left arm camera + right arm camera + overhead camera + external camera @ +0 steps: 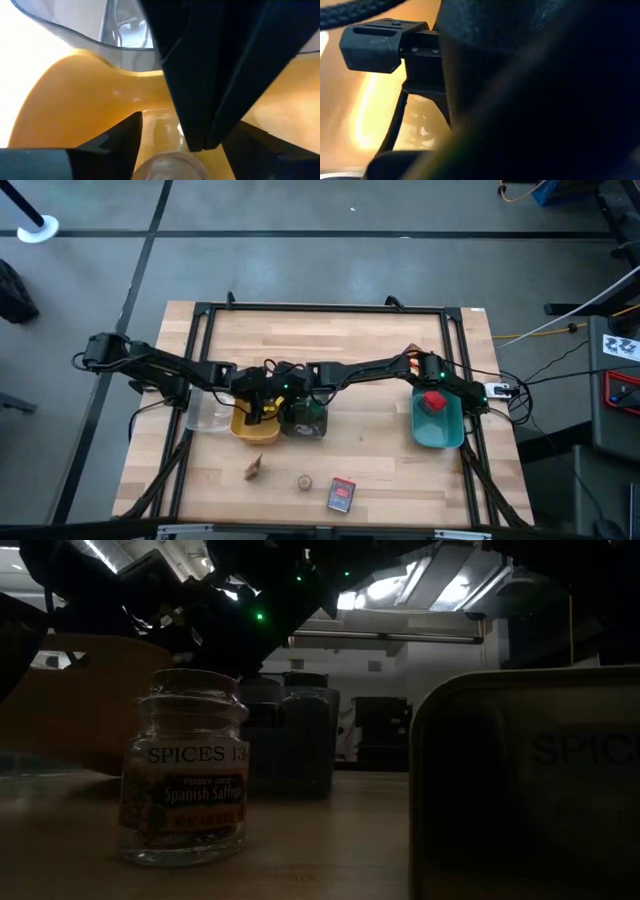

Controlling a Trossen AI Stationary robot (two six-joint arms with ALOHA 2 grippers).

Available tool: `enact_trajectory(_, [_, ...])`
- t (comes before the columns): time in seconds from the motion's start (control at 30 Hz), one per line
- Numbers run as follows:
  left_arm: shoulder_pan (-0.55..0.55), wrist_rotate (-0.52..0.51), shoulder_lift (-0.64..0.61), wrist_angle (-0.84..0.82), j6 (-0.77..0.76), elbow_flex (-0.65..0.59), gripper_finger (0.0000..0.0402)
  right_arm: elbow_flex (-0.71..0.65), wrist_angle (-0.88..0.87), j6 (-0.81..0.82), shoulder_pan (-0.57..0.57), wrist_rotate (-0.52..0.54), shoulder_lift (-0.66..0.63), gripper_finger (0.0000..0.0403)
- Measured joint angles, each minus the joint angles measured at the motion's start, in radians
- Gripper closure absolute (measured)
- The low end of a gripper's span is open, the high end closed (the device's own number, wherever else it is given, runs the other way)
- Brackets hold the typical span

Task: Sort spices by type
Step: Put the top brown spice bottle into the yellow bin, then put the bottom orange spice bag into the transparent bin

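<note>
Both grippers (pixel 262 408) hover over yellow tray (pixel 243 430), left spread

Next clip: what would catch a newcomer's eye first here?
Both dark arms meet mid-table: the left gripper hangs over the yellow tray, its fingers parted above a pale jar lid, and the right gripper is crowded against it. At the table's right edge a red box lies in the teal tray. Three spices sit loose near the front, including a glass saffron jar.

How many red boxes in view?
2. One red box in the teal tray, the other on the table beside a small jar. Arms hide parts of other trays.
</note>
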Motion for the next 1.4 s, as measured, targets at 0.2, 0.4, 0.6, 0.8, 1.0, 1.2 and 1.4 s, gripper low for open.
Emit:
enact_trajectory(0.2, [0.000,0.000,0.000,-0.026,0.000,0.014,0.0141,0.000,-0.005,0.000,0.000,0.000,0.000,0.0393])
enact_trajectory(0.4, [0.000,0.002,0.000,-0.128,0.003,0.074,0.0145,0.001,-0.031,0.000,0.000,0.001,-0.019,0.0393])
enact_trajectory(0.6, [0.000,0.002,-0.006,-0.171,0.002,0.108,0.0146,0.001,-0.042,0.000,0.000,0.003,-0.035,0.0393])
enact_trajectory(0.8, [0.000,0.002,-0.037,-0.217,0.008,0.147,0.0146,0.002,-0.064,-0.004,0.000,0.010,-0.075,0.0393])
enact_trajectory(1.0, [0.000,0.005,-0.100,-0.319,0.005,0.211,0.0147,0.003,-0.085,-0.005,0.000,0.019,-0.124,0.0393])
enact_trajectory(1.2, [-0.001,0.005,-0.162,-0.310,0.003,0.245,0.0147,0.002,-0.249,-0.003,0.000,0.019,-0.211,0.0393])
enact_trajectory(1.4, [-0.039,0.016,-0.170,-0.235,-0.031,0.257,0.0147,0.002,-0.417,-0.003,0.017,0.051,-0.330,0.0393])
